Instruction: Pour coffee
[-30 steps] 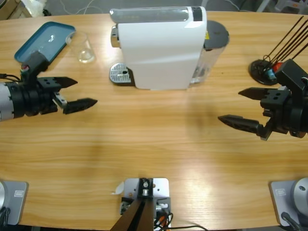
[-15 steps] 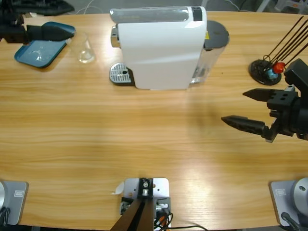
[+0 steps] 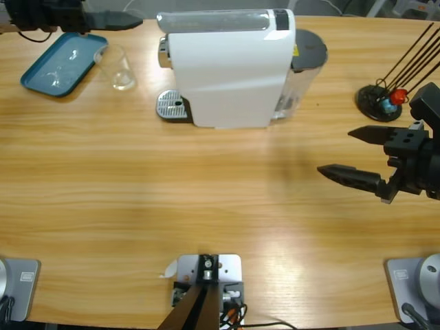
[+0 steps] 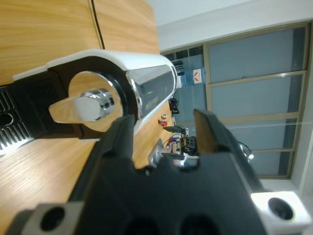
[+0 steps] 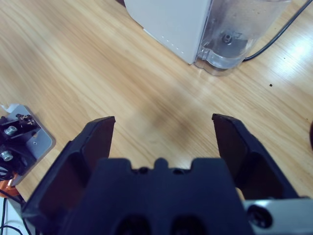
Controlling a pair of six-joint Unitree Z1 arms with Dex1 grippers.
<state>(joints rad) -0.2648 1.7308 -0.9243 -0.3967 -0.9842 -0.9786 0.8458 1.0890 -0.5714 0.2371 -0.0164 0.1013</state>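
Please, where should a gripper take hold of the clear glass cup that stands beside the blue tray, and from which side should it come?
Probably by its side wall, about mid-height. The glass cup stands upright with its mouth open, and no handle shows, so the fingers should close across the round body. Come from the table's open front side: the blue tray lies close on one side and the white coffee machine on the other.

An overhead camera looks straight down on the wooden surface [image 3: 206, 199]. The left wrist camera sits close to the white coffee machine [image 4: 122, 73], tilted toward distant windows. The right wrist camera looks down from farther off, sharing the machine's base [image 5: 171, 24] with the overhead view.
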